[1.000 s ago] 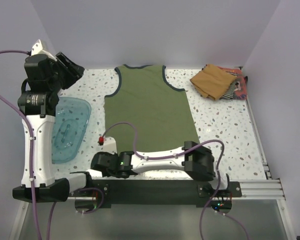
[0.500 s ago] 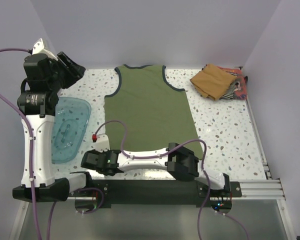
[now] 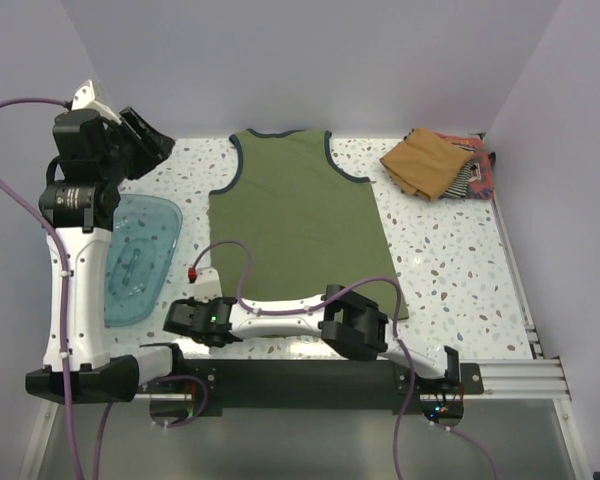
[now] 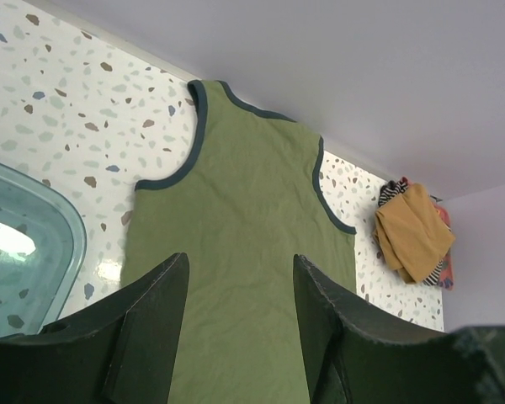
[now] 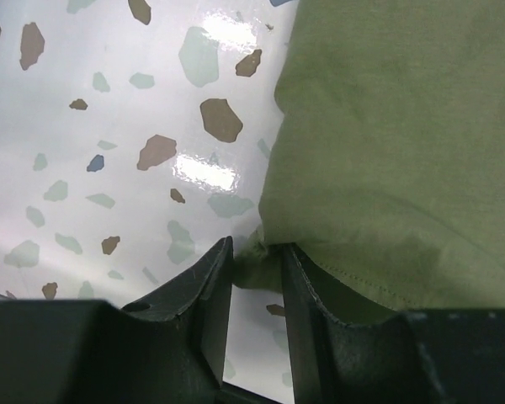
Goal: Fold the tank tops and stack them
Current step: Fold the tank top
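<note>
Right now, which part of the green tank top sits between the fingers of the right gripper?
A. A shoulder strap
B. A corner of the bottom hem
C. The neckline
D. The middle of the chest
B: in the right wrist view, the right gripper has a bunched hem corner of the olive green tank top between its fingers, next to the bare speckled table.

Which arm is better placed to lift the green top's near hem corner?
The right: the right fingers straddle a corner of the green tank top. The left fingers hang open, high above the table.
</note>
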You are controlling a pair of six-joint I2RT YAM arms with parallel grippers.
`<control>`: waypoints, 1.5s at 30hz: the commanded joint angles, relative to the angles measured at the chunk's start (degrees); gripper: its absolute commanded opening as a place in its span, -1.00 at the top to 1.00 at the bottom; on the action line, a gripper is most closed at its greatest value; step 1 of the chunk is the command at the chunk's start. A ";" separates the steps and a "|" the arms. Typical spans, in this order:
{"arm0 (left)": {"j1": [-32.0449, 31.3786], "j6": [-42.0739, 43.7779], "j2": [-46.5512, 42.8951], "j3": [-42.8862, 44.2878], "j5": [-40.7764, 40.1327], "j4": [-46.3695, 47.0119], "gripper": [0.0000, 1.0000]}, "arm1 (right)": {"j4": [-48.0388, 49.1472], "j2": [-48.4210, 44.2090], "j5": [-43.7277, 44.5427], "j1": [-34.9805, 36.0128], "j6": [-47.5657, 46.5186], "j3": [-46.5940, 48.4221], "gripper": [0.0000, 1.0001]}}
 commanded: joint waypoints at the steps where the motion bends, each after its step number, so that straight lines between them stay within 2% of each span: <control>1: 0.42 1.10 -0.12 -1.00 1.10 2.14 -0.14 | -1.58 -0.55 0.73 -0.32 1.50 0.78 0.36; 3: 0.34 1.01 -0.21 -2.40 0.75 2.58 -0.14 | -1.15 -1.87 0.03 -0.32 1.67 -1.84 0.65; 4: 0.42 1.01 -0.38 -2.93 0.14 2.84 -0.14 | -0.80 -3.70 -0.15 -0.32 1.67 -2.99 0.89; 6: 0.34 1.01 -0.47 -4.86 -1.26 3.55 -0.15 | 0.78 -6.17 -0.67 -0.32 0.89 -7.37 1.00; 14: 0.51 -0.65 2.68 -13.29 -4.70 7.41 -0.08 | 11.24 -22.68 -7.69 -0.32 -3.51 -24.51 1.00; 21: 0.42 -0.83 10.15 -19.28 -1.64 14.79 0.01 | 14.41 -30.86 -13.59 -0.24 -4.57 -32.00 1.00; 27: -0.63 -0.83 20.68 -19.99 -1.36 18.40 0.15 | 13.09 -33.25 -14.48 -0.32 -4.83 -33.41 1.00; 33: -6.25 -0.83 29.92 -14.98 -6.02 17.61 0.18 | 13.45 -33.78 -14.83 -0.32 -4.83 -34.29 1.00; 38: -7.75 -3.38 33.80 -13.92 -11.29 18.66 0.26 | 13.27 -34.04 -15.00 -0.24 -5.01 -34.73 1.00; 45: -9.25 -3.47 39.86 -10.58 -17.88 17.35 0.28 | 13.71 -34.31 -15.36 -0.41 -5.27 -35.43 1.00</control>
